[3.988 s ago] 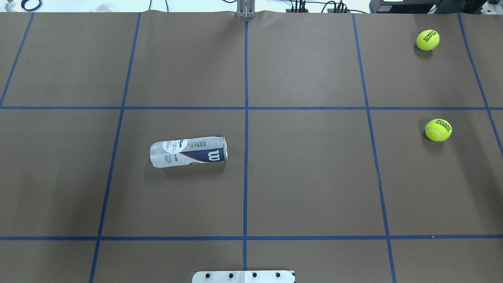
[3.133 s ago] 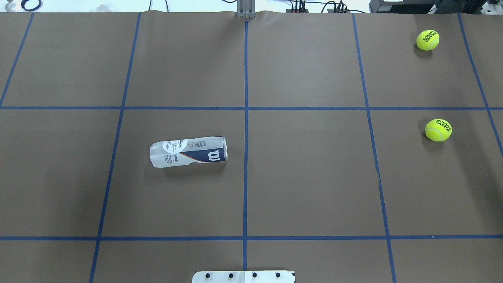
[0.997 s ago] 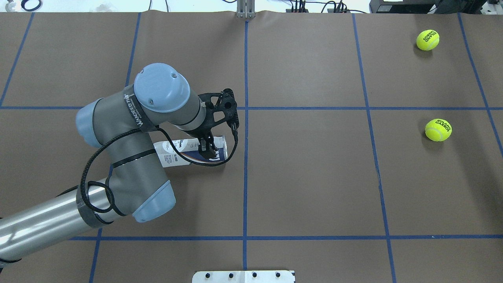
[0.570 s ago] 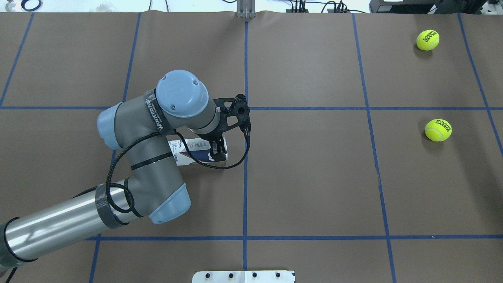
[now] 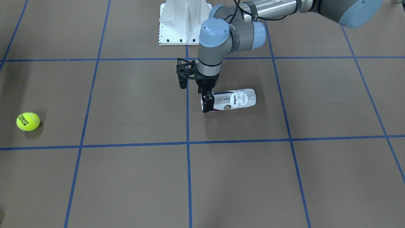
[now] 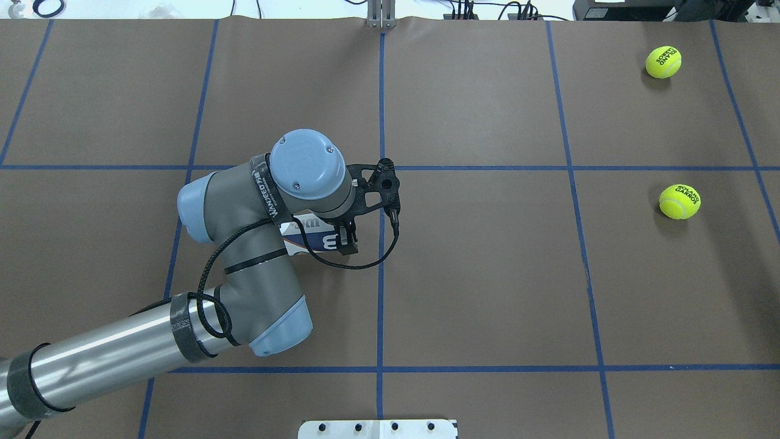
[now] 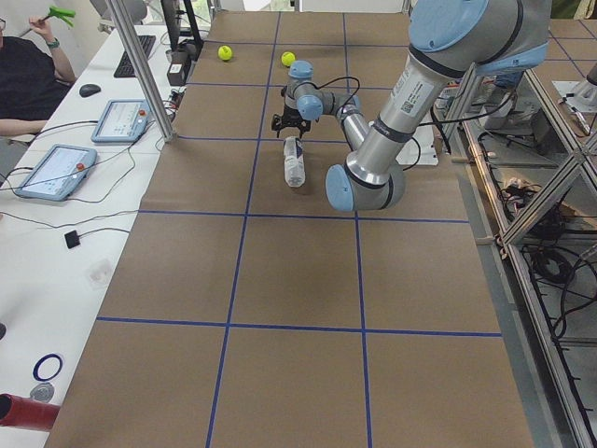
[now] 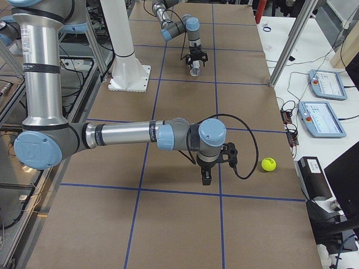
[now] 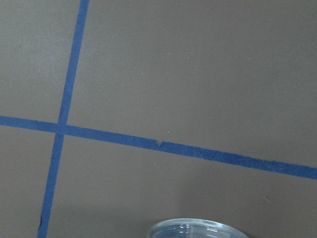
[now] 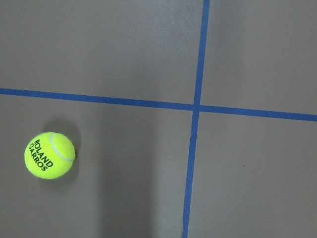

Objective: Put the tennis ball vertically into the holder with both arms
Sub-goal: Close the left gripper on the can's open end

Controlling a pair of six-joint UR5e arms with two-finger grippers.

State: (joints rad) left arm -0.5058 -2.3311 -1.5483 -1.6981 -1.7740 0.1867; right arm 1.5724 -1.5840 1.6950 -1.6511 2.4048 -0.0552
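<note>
My left gripper (image 5: pixel 208 103) is pointing straight down at the rim end of the holder (image 5: pixel 235 99), which is lying on its side. The gripper is fully open, and from overhead my left arm (image 6: pixel 244 256) is covering the holder's base end. My right gripper (image 8: pixel 206 178), its opening impossible to judge, is hanging well apart from the holder, near the tennis ball (image 8: pixel 268 164).

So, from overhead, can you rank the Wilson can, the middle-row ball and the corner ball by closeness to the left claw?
1. Wilson can, right at the left gripper.
2. Middle-row ball, far right.
3. Corner ball, far right, back row.
</note>
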